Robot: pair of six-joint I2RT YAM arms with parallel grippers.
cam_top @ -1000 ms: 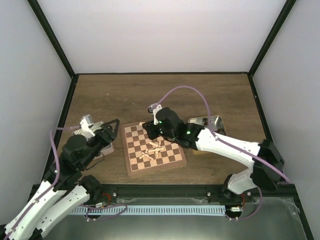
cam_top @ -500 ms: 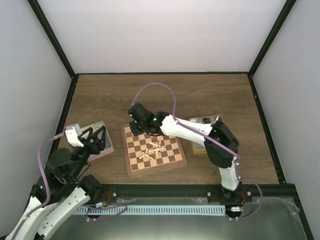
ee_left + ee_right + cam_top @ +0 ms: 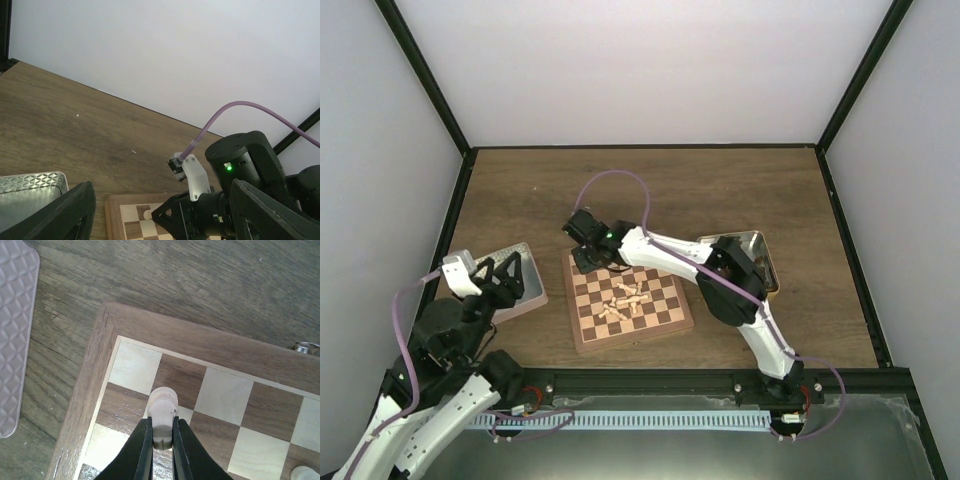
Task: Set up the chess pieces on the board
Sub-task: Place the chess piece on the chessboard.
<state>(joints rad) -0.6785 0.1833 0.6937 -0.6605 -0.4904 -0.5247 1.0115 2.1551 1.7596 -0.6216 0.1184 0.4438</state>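
The chessboard lies mid-table, its far left corner in the right wrist view and left wrist view. Several cream chess pieces lie in a loose heap on its middle squares. My right gripper hangs over the board's far left corner, shut on one cream piece, held just above the squares; the piece also shows in the left wrist view. My left gripper is open and empty, raised over the left tin, its fingers spread wide.
A silver tin lid lies left of the board, its corner in the left wrist view and right wrist view. A second tin sits right of the board. Black frame posts and white walls enclose the table.
My right gripper has swung left from the board's far middle to its far left corner with the piece. My left arm has drawn back toward the near left.
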